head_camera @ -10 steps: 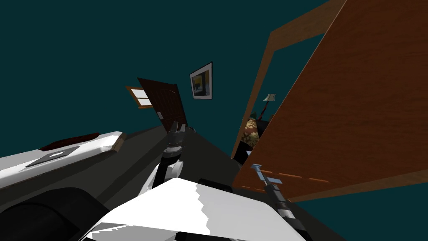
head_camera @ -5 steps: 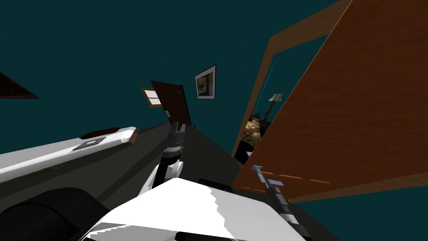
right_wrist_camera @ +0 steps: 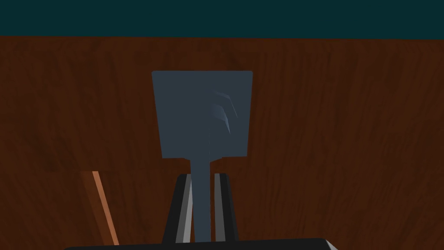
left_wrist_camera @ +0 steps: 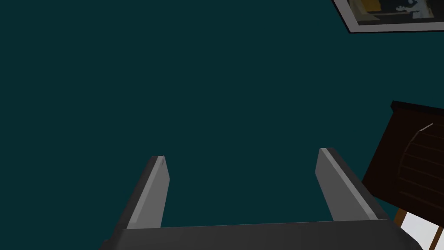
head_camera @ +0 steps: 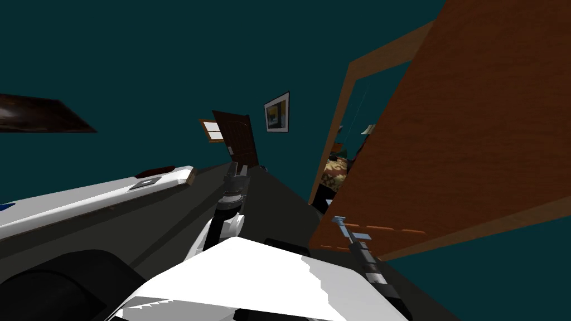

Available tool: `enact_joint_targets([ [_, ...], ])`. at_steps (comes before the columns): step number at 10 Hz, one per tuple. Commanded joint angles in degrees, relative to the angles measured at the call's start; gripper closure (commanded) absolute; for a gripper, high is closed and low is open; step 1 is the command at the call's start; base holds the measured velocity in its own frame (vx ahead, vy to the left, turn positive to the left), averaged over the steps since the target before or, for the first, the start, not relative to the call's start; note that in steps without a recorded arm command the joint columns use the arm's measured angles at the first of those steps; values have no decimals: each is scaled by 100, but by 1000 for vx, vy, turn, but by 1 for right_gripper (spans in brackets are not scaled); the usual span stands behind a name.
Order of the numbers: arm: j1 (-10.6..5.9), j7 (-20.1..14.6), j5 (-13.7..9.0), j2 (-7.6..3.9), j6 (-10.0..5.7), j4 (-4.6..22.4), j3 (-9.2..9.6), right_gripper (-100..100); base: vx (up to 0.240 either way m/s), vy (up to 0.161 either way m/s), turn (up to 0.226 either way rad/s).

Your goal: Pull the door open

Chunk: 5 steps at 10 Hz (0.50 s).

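Door ajar, grip looks thin

Left claw hangs wide open, empty. Right claw clamps the blue-grey handle near the free edge of the brown door, on my right; reckon it slips out if the pull strays off the door's arc.

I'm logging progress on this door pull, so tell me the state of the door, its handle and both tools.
Brown wooden door: partly open, standing clear of its light brown frame.
Blue-grey flat door handle: gripped at its lever.
Right tool: shut on that handle.
Left tool: open, empty.
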Motion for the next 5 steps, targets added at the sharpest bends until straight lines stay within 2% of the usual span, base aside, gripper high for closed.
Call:
enact_joint_targets([
  [1,-47,-5,172,112,144,-117,-35,100,-253,-104,155],
  [2,-54,-1,208,131,193,-160,-58,100,-194,-85,88],
  [3,-74,9,315,188,339,-290,-125,100,-206,-98,88],
  [5,-80,13,351,206,386,-332,-148,100,-139,-58,57],
])
